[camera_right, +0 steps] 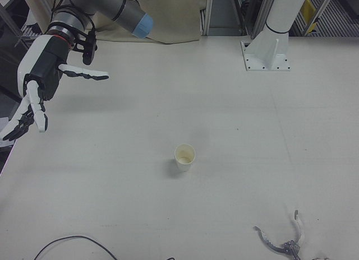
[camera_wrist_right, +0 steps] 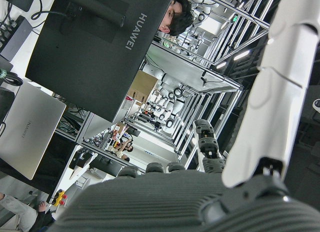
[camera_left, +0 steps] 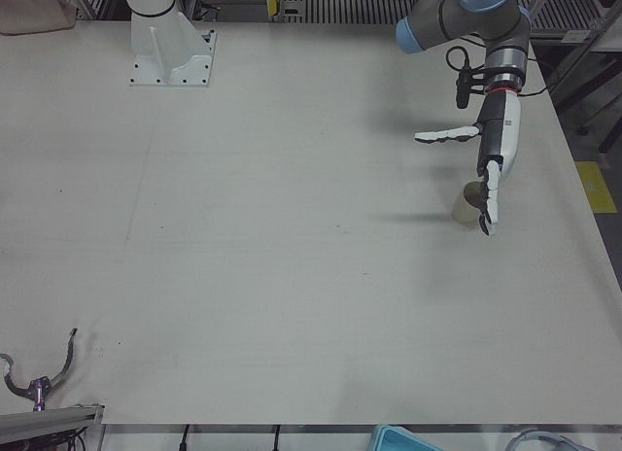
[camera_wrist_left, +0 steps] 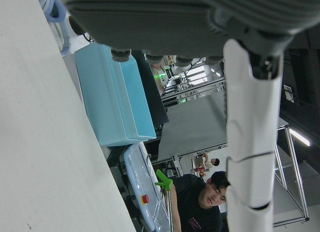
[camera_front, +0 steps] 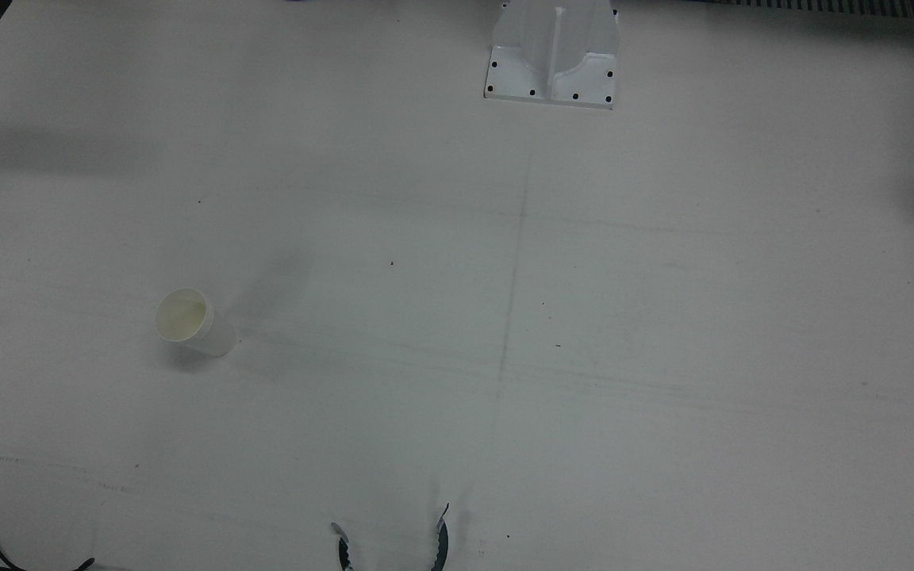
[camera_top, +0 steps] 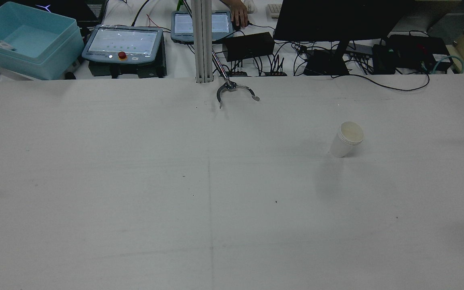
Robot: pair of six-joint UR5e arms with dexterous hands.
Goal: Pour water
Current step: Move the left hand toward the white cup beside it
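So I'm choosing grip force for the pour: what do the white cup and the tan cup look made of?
The white cup looks like thin matte paper: rolled rim, cream inside, no shine, though plastic isn't ruled out. The tan cup by the left robot hand is brownish and dull, possibly paper, but it's small and half hidden, so that's uncertain.

Upright on the white table (camera_right: 235, 131), near the middle: a white paper cup (camera_right: 185, 157), mouth open upward. Well apart from it, raised above the view's left edge: the right hand (camera_right: 36, 86), fingers spread, empty. At far right, a white pedestal (camera_right: 269, 44); at the near edge, a metal claw tool (camera_right: 283, 243).
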